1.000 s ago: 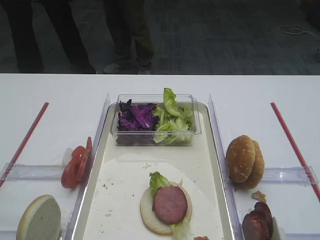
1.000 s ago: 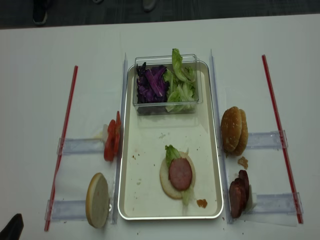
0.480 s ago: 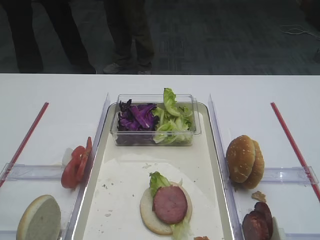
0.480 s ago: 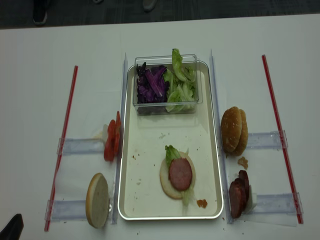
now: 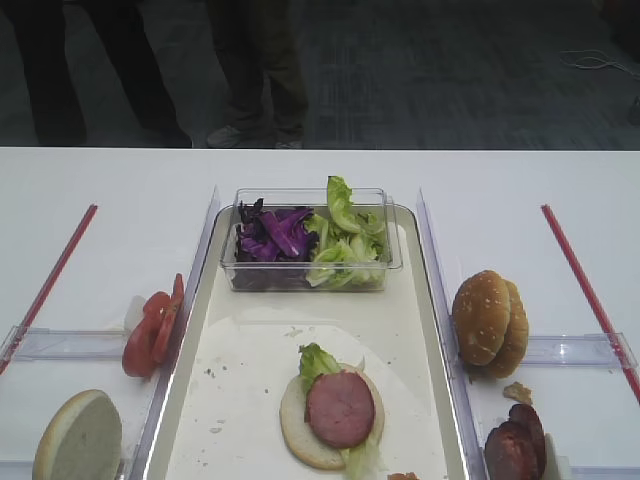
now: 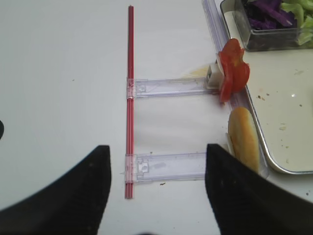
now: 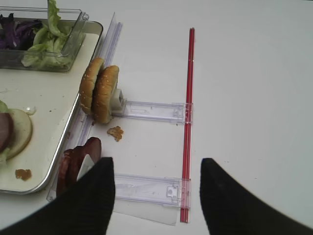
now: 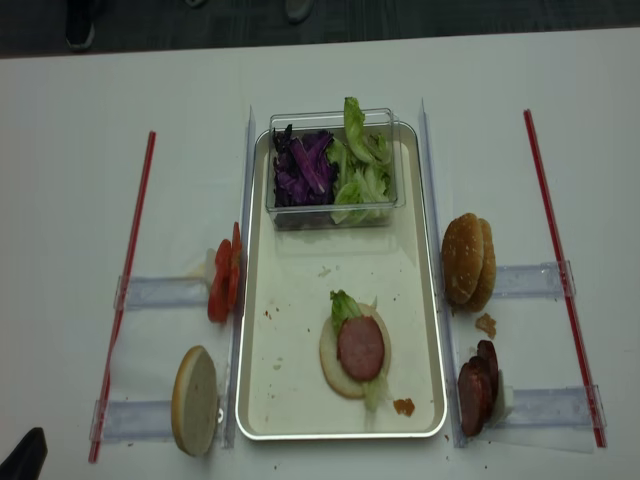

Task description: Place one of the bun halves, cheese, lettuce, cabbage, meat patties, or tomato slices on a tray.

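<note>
On the paper-lined tray [image 5: 250, 400] lies a pale bun half [image 5: 296, 430] with a lettuce leaf [image 5: 316, 360] and a meat patty [image 5: 340, 408] on top. Lettuce [image 5: 345, 250] and purple cabbage [image 5: 272, 232] fill a tub at the tray's far end. Tomato slices [image 5: 150, 325] and a pale bun half [image 5: 80, 438] stand left of the tray. Seeded bun halves [image 5: 490, 322] and meat patties [image 5: 515, 445] stand on its right. My right gripper [image 7: 156, 166] hangs open and empty beside the meat patties [image 7: 78, 161]. My left gripper [image 6: 157, 149] is open and empty, left of the bun half [image 6: 243, 139]. No cheese shows.
Clear plastic holders [image 8: 160, 292] [image 8: 530, 280] run outward from the tray on both sides. Red strips [image 8: 125, 290] [image 8: 560, 280] mark the outer ends. The clear tub [image 5: 310, 280] sits across the tray's back. A crumb [image 7: 116, 132] lies by the right buns. People's legs stand beyond the table.
</note>
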`<state>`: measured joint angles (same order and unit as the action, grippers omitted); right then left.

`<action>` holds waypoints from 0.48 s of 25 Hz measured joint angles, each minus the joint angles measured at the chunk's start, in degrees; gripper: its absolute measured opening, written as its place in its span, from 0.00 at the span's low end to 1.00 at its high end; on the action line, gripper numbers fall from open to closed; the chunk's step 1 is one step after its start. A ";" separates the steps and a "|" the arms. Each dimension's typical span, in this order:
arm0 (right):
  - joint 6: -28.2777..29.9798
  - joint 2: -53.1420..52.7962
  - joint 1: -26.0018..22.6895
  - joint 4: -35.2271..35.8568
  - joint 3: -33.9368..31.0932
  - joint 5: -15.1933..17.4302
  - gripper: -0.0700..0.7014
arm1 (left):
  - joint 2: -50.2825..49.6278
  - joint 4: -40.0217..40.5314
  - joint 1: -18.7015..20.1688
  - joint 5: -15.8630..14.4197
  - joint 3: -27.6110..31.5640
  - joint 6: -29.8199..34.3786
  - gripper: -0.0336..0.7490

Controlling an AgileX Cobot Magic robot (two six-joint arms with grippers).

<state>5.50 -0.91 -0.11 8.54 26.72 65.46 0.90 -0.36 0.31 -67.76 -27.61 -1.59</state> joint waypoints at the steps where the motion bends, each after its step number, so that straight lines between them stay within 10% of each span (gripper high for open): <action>1: 0.00 0.00 0.00 0.00 0.00 0.00 0.66 | 0.00 0.00 0.00 0.00 0.00 0.00 0.55; 12: 0.00 0.00 0.00 0.00 0.00 0.00 0.66 | 0.00 0.00 0.00 0.00 0.00 0.00 0.55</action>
<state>5.50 -0.91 -0.11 8.54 26.72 65.46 0.90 -0.36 0.31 -67.76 -27.61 -1.59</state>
